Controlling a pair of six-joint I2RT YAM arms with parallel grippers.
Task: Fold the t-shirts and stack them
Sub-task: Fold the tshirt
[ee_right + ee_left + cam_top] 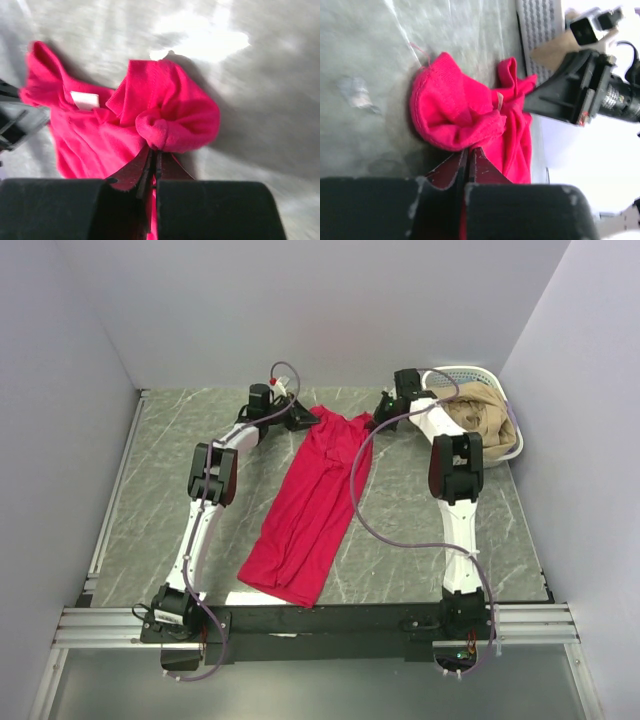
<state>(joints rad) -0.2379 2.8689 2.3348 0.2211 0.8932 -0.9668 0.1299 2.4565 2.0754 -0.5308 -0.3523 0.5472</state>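
From above, we are seeing the red t-shirt (312, 510) lying lengthwise on the table (170, 470), with the left gripper (303, 420) and right gripper (380, 418) at its far end. In the left wrist view, our left jaws are pinching bunched cloth, closed tight. In the right wrist view, the right jaws are clamping a fold near the white label (84, 99).

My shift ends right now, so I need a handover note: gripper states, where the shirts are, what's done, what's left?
Left gripper: shut on the red t-shirt, at its far left corner.
Right gripper: shut on the shirt's far right corner.
The shirt lies lengthwise on the table, narrow and rumpled.
The basket at the far right holds tan cloth.
Done: both grips. Left: the folding and stacking.
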